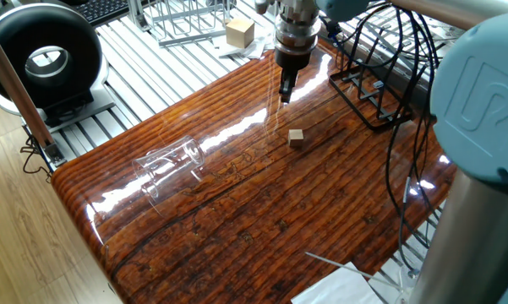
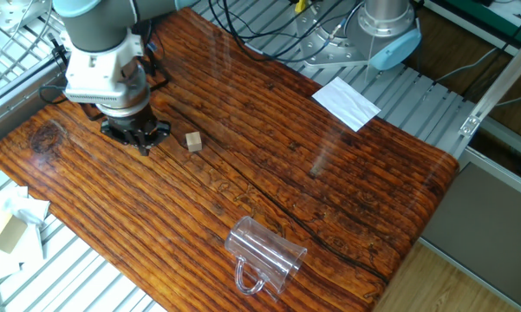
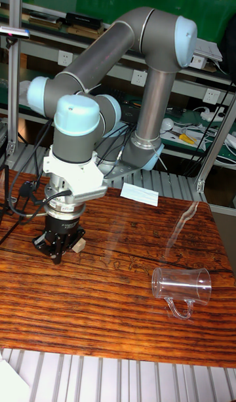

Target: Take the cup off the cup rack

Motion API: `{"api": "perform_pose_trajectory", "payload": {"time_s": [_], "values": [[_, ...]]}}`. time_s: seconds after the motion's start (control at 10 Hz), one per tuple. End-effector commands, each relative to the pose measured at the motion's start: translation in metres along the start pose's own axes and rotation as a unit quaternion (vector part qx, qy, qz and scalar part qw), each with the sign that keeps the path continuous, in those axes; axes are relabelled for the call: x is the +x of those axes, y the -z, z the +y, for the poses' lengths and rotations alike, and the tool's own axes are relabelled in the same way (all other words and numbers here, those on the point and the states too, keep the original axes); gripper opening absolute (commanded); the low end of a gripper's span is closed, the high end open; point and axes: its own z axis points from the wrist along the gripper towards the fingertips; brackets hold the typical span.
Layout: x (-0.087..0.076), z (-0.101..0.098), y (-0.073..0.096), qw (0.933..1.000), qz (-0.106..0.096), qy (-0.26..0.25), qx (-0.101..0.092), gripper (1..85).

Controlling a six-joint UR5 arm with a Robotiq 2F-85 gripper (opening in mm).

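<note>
The clear glass cup lies on its side on the wooden table, handle against the wood, far from the rack. The black wire cup rack stands at the table's far edge with bare prongs; in the other fixed view the arm mostly hides it. My gripper points straight down just above the table between rack and cup, near the small wooden cube. Its fingers look shut together with nothing held.
A larger wooden block and a silver wire frame sit beyond the table's far edge. A black round device stands at the left. White paper lies near the arm's base. Black cables hang by the rack.
</note>
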Motion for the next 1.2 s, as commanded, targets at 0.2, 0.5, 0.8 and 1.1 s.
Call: {"api": "perform_pose_trajectory", "payload": {"time_s": [0.2, 0.5, 0.8, 1.1], "values": [[0.002, 0.069, 0.01, 0.9982, 0.0, -0.059, -0.014, 1.3], [0.0, 0.07, 0.009, 0.9981, -0.006, -0.06, -0.007, 1.3], [-0.006, 0.051, 0.009, 0.9998, -0.016, -0.012, 0.001, 1.3], [-0.021, 0.036, 0.011, 0.9985, -0.044, 0.009, 0.031, 1.3]]}}
